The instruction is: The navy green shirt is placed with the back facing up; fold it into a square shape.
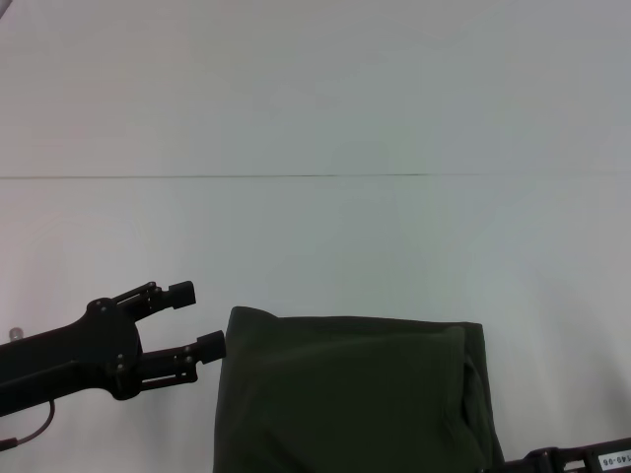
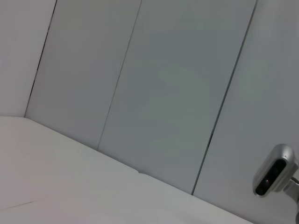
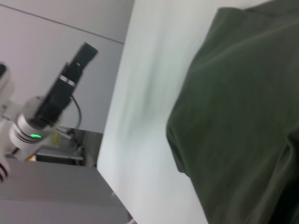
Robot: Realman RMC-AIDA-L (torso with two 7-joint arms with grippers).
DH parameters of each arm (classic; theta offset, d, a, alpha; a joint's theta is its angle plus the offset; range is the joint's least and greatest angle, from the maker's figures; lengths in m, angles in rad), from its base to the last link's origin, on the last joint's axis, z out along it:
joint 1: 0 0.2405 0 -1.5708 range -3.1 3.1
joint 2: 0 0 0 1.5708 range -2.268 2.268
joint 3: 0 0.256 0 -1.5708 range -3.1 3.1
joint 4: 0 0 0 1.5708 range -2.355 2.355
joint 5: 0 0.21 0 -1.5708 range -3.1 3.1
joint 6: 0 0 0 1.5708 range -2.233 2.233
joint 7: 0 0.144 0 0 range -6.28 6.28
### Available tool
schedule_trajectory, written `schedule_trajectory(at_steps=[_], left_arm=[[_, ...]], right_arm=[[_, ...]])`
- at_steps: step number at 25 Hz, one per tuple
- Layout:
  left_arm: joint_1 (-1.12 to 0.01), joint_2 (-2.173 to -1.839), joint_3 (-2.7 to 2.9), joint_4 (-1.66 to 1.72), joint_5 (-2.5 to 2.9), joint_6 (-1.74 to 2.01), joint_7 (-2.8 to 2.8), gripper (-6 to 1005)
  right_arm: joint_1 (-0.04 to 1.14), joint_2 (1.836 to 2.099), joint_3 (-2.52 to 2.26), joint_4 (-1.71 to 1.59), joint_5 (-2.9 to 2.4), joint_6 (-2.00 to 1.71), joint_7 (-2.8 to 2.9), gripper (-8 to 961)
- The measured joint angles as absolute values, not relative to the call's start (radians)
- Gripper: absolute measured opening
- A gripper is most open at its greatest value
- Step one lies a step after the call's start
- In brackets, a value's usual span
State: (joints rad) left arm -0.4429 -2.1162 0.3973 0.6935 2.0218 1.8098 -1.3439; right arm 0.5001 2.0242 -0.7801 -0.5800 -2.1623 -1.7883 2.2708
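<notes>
on my head view the navy green shirt (image 1: 350, 394) lies folded on the white table (image 1: 315, 246) at about 6 o'clock, and my left gripper (image 1: 202, 320) hovers just off its edge at 9 o'clock, jaws spread and holding nothing. the shirt's near part is cut off. only a sliver of the right arm (image 1: 582, 459) shows at 5 o'clock, so i cannot tell that gripper's state.

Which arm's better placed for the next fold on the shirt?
Probably right. The left gripper, jaws open, sits higher up beside the navy green shirt at its left edge. Only a bit of the right arm shows at the frame's bottom corner, but its wrist view shows the shirt close up.
</notes>
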Motion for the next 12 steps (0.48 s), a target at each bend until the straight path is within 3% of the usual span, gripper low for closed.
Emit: schedule_trajectory(at_steps=[11, 12], left_arm=[[-0.445, -2.114, 0.397, 0.693, 2.022, 1.806, -1.344, 932], [-0.445, -2.114, 0.397, 0.693, 2.022, 1.806, -1.344, 932]], right_arm=[[0.49, 2.031, -0.753, -0.591, -2.173, -1.784, 2.207, 664], [0.489, 2.03, -0.753, -0.591, -2.175, -1.783, 2.206, 577]])
